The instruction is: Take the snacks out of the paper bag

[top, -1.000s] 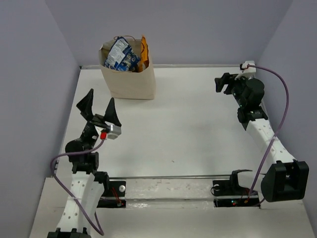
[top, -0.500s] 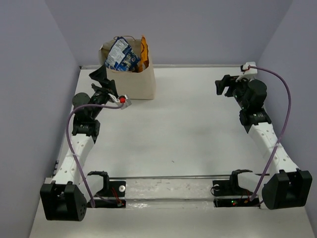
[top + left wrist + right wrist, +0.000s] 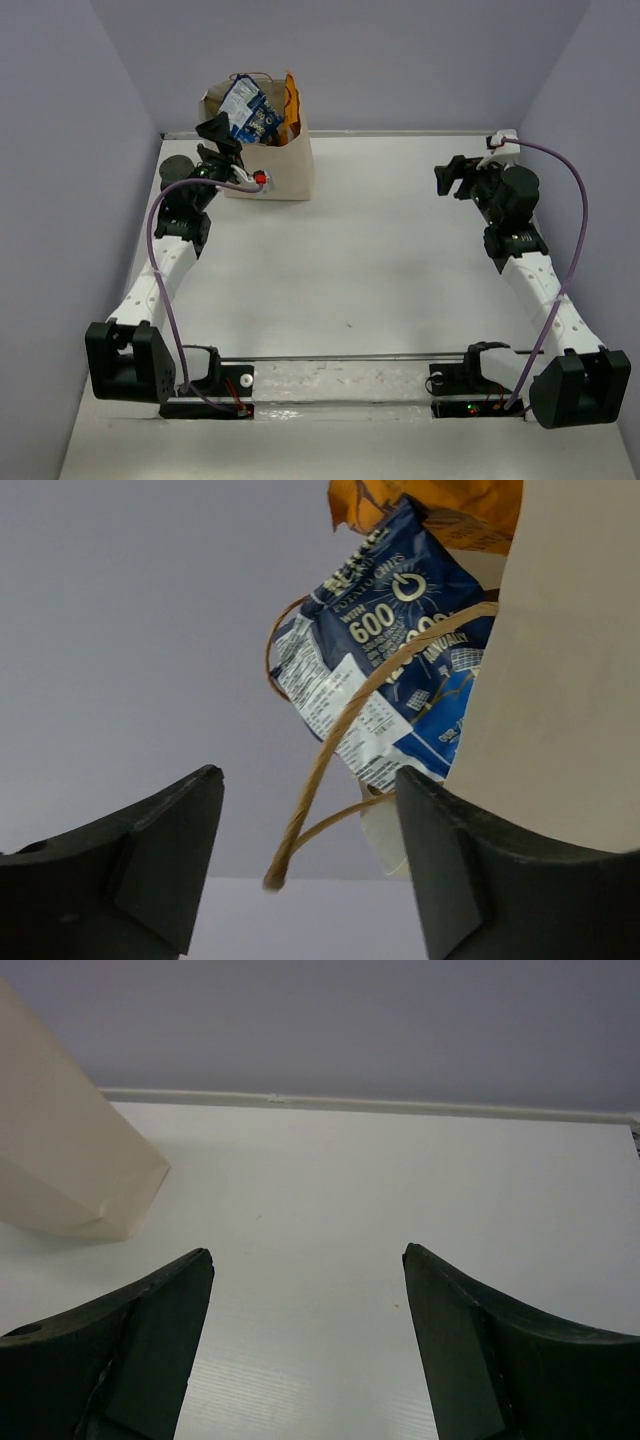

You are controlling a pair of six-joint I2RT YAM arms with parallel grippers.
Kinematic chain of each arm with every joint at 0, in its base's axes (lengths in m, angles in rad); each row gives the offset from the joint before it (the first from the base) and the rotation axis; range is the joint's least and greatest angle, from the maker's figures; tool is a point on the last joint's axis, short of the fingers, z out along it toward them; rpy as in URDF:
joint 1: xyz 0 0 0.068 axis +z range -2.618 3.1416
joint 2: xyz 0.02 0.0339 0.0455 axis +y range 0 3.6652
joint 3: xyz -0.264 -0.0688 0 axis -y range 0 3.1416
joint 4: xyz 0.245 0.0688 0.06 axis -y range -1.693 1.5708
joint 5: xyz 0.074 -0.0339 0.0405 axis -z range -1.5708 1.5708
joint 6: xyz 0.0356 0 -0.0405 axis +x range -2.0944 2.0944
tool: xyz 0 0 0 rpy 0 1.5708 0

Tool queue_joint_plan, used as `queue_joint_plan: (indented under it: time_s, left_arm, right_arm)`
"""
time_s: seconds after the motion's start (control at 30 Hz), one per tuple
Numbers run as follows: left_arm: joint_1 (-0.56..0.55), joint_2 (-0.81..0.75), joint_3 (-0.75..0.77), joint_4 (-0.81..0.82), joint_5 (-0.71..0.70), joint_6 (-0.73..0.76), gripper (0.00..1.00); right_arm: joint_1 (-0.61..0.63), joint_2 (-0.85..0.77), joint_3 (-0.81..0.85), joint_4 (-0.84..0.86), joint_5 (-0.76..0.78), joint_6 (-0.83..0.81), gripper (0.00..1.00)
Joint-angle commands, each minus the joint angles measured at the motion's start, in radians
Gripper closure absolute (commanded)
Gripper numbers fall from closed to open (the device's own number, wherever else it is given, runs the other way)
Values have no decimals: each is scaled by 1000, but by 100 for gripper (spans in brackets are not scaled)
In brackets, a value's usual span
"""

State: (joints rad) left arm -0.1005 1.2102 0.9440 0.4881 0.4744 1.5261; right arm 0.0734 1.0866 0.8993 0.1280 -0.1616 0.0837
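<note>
The tan paper bag (image 3: 270, 168) stands upright at the far left of the table. A blue chip bag with white lettering (image 3: 247, 110) and an orange chip bag (image 3: 291, 105) stick out of its top; the other snacks are hidden. My left gripper (image 3: 222, 133) is open, right at the bag's left top edge. In the left wrist view the blue bag (image 3: 395, 670), the orange bag (image 3: 440, 505), a cord handle (image 3: 330, 770) and the paper bag's wall (image 3: 560, 680) lie just beyond my open left gripper (image 3: 310, 870). My right gripper (image 3: 450, 172) is open and empty at the far right.
Lavender walls close the table (image 3: 380, 250) on the left, back and right. In the right wrist view the paper bag's lower corner (image 3: 70, 1170) shows far off at the left, beyond bare table (image 3: 400, 1200). A metal rail (image 3: 350, 357) runs along the near edge.
My left arm has moved a short way further back to the paper bag's left top edge. My right gripper has barely shifted. The bag and the snacks have not moved.
</note>
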Motion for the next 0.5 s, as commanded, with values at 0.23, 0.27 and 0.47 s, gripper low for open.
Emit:
queue_joint_plan:
  time_s: [0.23, 0.27, 0.47]
  left_arm:
    - [-64, 59, 98, 176, -51, -58, 100]
    - [-67, 20, 66, 176, -25, -72, 100]
    - [-103, -142, -98, 170, 53, -112, 100]
  right_arm:
    - [8, -31, 6, 47, 7, 10, 18]
    - [8, -37, 1, 47, 7, 11, 18]
    - [8, -51, -5, 44, -13, 16, 19]
